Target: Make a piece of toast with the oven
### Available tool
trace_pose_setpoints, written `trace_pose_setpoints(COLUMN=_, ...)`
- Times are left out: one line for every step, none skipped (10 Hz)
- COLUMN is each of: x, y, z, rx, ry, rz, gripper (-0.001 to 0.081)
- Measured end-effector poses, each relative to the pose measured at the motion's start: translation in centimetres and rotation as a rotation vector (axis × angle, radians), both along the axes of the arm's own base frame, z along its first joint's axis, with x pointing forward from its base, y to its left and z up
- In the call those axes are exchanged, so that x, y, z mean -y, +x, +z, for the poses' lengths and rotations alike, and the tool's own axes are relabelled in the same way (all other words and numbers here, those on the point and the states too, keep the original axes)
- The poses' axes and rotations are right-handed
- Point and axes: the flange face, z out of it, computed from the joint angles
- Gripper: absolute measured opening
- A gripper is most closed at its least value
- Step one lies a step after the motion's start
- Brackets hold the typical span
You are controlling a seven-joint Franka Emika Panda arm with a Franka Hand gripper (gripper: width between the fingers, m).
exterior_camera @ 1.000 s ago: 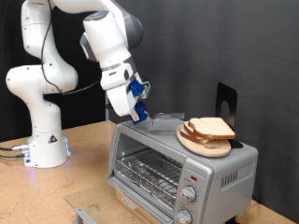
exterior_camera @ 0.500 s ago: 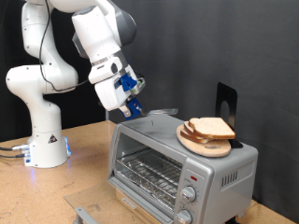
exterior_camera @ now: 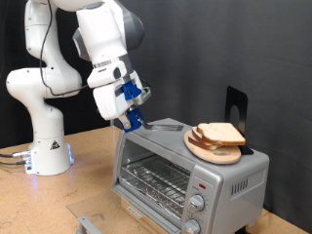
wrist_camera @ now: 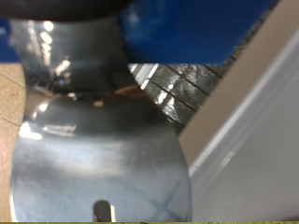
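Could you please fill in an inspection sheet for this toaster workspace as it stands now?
Surface: wooden table, metal bracket near the exterior view's bottom edge.
Job's things: oven door open, rack bare; bread slices stacked on round board atop it.
Clutter: nothing seen.
Grippers: pincer at the oven's top corner, holding a metal spatula.
Cables: bundle at the robot base.
Surroundings: black backdrop.

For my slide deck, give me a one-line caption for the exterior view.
Franka hand carries a metal spatula over the open silver oven, bread slices stacked on a wooden board on top.
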Motion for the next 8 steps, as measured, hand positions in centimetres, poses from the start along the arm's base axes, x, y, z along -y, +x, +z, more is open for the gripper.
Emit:
trace_pose_setpoints(x=0.0, y=1.2, z=-0.3, rx=-0.02, ry=-0.012, rz=-0.003, gripper=0.0389)
trace_pose_setpoints(x=-0.2, y=2.4, z=-0.9, rx=-0.037, ry=-0.021, rz=-0.005, gripper=0.0389)
trace_pose_setpoints(x=-0.5, y=3.5, z=-1.5, rx=-0.051, ry=-0.024, rz=-0.002, gripper=0.0389)
trace_pose_setpoints(x=-0.8, y=4.5, z=-1.9, rx=-0.059, ry=-0.023, rz=0.005, gripper=0.0389)
trace_pose_setpoints(x=-1.3, y=5.4, z=-2.2, rx=-0.062, ry=-0.016, rz=0.015, gripper=0.0389)
trace_pose_setpoints(x=-1.7, y=6.0, z=-2.3, rx=-0.061, ry=-0.01, rz=0.023, gripper=0.0389)
trace_pose_setpoints(x=-2.1, y=6.4, z=-2.3, rx=-0.056, ry=-0.006, rz=0.033, gripper=0.0389)
trace_pose_setpoints(x=-2.4, y=6.6, z=-2.0, rx=-0.048, ry=-0.002, rz=0.044, gripper=0.0389)
